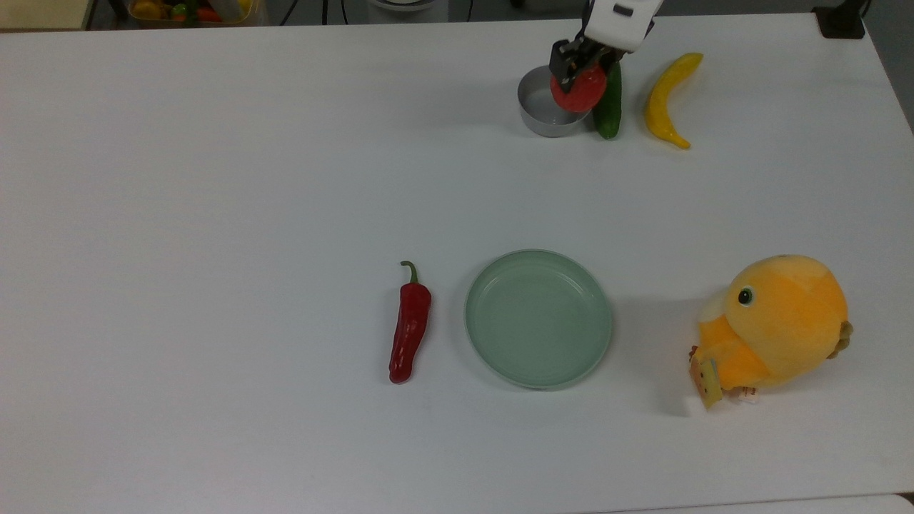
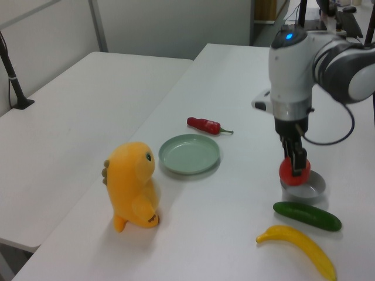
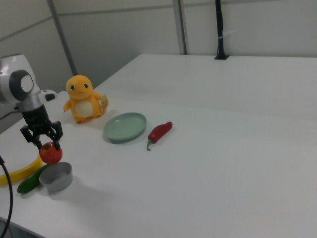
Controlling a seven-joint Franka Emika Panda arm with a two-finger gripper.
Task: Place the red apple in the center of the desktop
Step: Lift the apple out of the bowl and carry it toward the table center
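Note:
The red apple (image 1: 580,88) (image 2: 293,170) (image 3: 51,153) hangs in the air just above a small metal bowl (image 1: 543,113) (image 2: 306,187) (image 3: 56,177). My gripper (image 1: 577,66) (image 2: 294,158) (image 3: 43,140) is shut on the apple from above. The bowl under it holds nothing. The white desktop (image 1: 250,178) (image 2: 246,222) (image 3: 208,168) spreads out around them; bowl and apple are near the top view's upper edge, right of middle.
A green cucumber (image 1: 609,100) and a yellow banana (image 1: 668,96) lie right of the bowl in the top view. A red chili pepper (image 1: 409,325), a pale green plate (image 1: 538,318) and an orange plush toy (image 1: 775,327) sit lower in the top view.

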